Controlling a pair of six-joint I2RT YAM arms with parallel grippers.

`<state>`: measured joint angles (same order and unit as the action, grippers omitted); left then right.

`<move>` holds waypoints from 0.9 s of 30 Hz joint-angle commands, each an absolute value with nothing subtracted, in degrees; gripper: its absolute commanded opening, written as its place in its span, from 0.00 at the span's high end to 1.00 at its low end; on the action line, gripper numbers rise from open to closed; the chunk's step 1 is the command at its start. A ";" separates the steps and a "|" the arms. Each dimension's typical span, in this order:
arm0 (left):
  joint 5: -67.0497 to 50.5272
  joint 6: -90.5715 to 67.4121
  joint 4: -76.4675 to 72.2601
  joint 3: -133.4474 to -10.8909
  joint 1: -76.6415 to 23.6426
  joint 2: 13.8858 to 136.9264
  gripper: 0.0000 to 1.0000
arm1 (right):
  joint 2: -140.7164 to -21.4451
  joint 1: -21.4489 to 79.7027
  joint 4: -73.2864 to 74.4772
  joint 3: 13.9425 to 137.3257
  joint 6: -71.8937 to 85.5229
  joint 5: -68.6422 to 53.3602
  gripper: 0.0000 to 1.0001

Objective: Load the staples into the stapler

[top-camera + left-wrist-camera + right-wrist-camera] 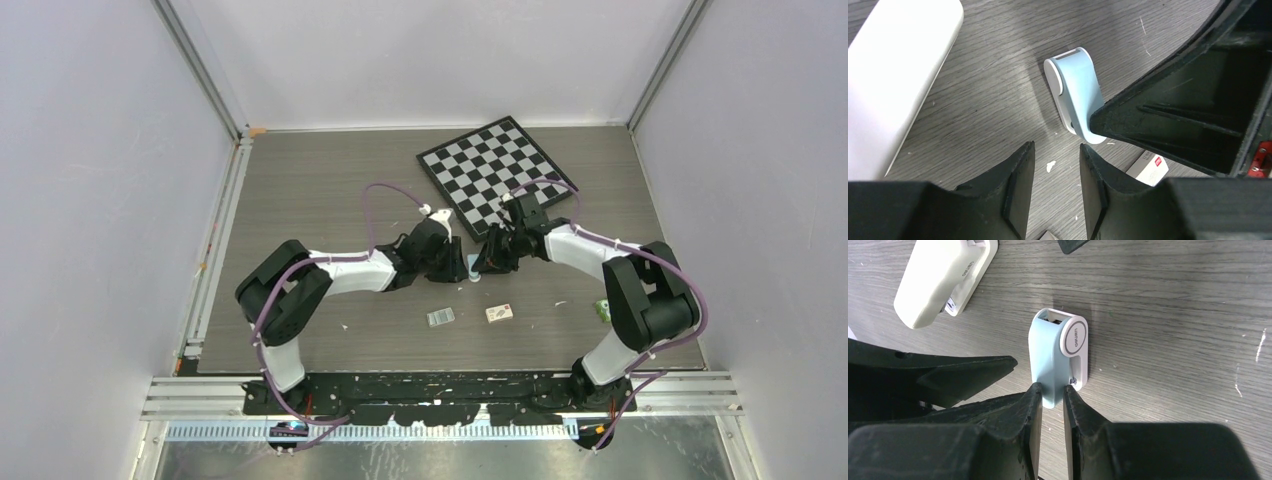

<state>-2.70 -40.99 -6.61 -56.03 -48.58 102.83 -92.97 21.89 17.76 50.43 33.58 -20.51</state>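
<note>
- My right gripper [1052, 390] is pinched on the near, pale blue end of the stapler [1058, 352], with one finger against each side. The stapler stands upright on the table [1173, 315].
- My left gripper [1056, 160] holds nothing. Its fingers stand apart over bare wood, just short of the stapler.
- The staples [441, 317], as I read that small grey rectangle, lie flat on the arm-base side of the stapler, apart from it and untouched.
- By my judgement the task is barely begun: the stapler is gripped but nothing is loaded. I have yet to open the stapler, fetch the staples, slide them in and close it.
- Only the right wrist view shows the grip itself, and a small opening at the stapler's far end.
- In the left wrist view my right finger covers that gripped end, but the view shows my left fingers empty.
- The top view is the one that shows the staples plainly, with a small white box [500, 313] beside them.
- The wrist views show a larger cream-white object [943, 275] beyond the stapler, which I cannot pick out from above.
</note>
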 commanded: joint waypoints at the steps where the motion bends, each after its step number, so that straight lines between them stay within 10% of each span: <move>1: -3.63 -41.48 -9.43 -57.45 -48.59 103.92 0.61 | -95.70 22.34 20.45 45.64 32.78 -13.64 0.77; 9: -0.49 -38.18 0.26 -59.72 -48.56 97.55 0.60 | -91.40 22.27 26.43 52.36 31.74 -15.05 0.70; 21: 6.66 -29.32 24.73 -65.88 -48.52 77.23 0.38 | -70.44 22.49 49.62 68.97 26.15 -9.81 0.12; 25: 7.16 -28.78 30.54 -66.61 -48.52 70.11 0.01 | -62.54 22.47 52.48 69.81 27.27 -5.53 0.00; 27: 8.61 -28.93 32.15 -66.27 -48.54 66.21 0.00 | -58.83 22.45 52.63 69.21 28.05 -4.63 0.00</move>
<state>5.85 -30.50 24.40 -64.86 -48.58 72.25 -64.42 22.13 46.94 68.58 27.59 -9.15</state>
